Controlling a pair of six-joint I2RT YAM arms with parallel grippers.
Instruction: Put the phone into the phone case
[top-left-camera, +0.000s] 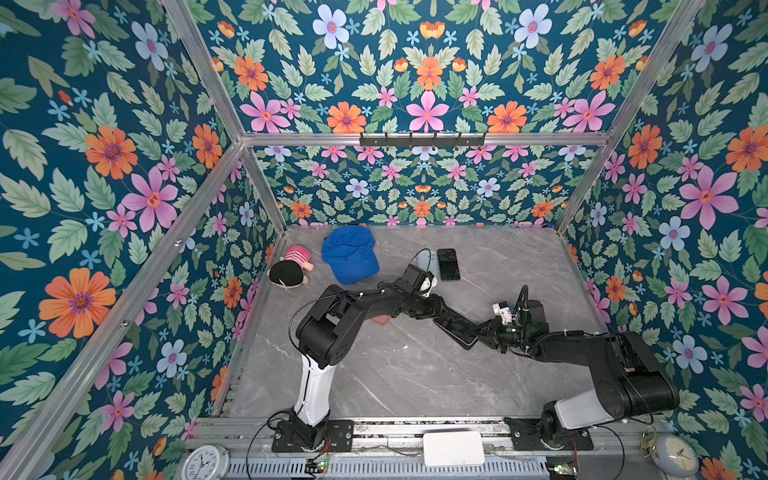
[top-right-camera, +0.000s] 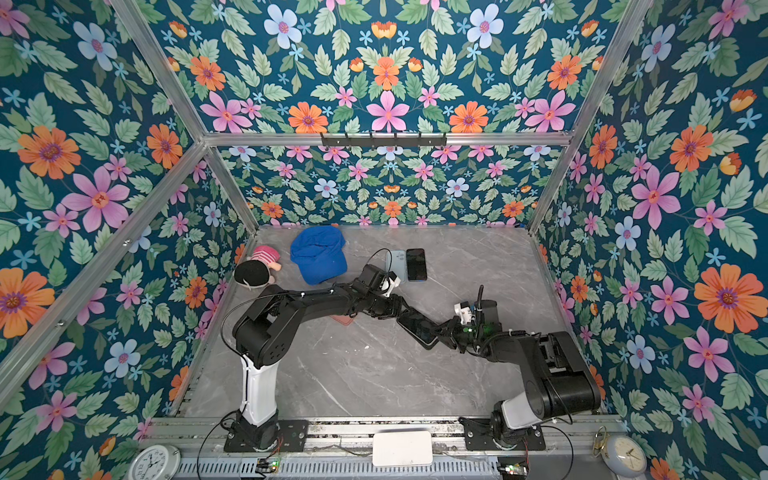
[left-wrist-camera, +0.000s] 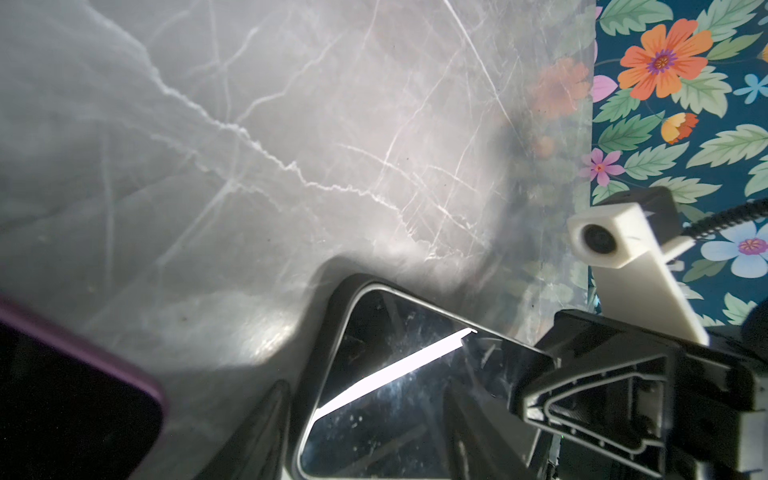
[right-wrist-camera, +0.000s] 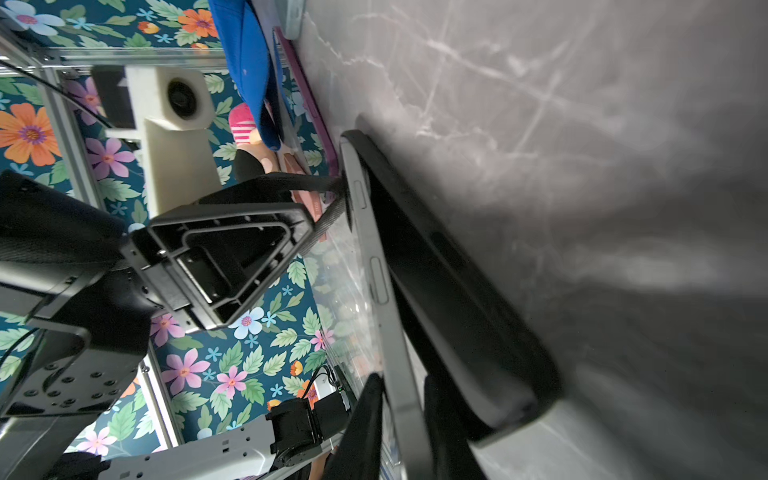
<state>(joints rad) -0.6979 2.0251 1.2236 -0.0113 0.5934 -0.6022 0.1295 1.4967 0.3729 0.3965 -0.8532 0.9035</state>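
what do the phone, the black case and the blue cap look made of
phone: satin grey frame, likely metal; glossy front mirrors light, likely glass. case: matte black, probably soft plastic or rubber. cap: creased, slumped blue cloth.

Phone case (top-left-camera: 460, 342) mostly hidden beneath phone (top-left-camera: 454, 326)

Both top views are bright and evenly lit from above, sharp in the middle and stretched toward the edges. The arms cast soft shadows on the marble table (top-left-camera: 415, 374). In the left wrist view a white glare streak crosses the phone (left-wrist-camera: 374, 424) screen, and the near purple-edged object (left-wrist-camera: 62, 395) is blurred. The right wrist view is soft close up and heavily shadowed
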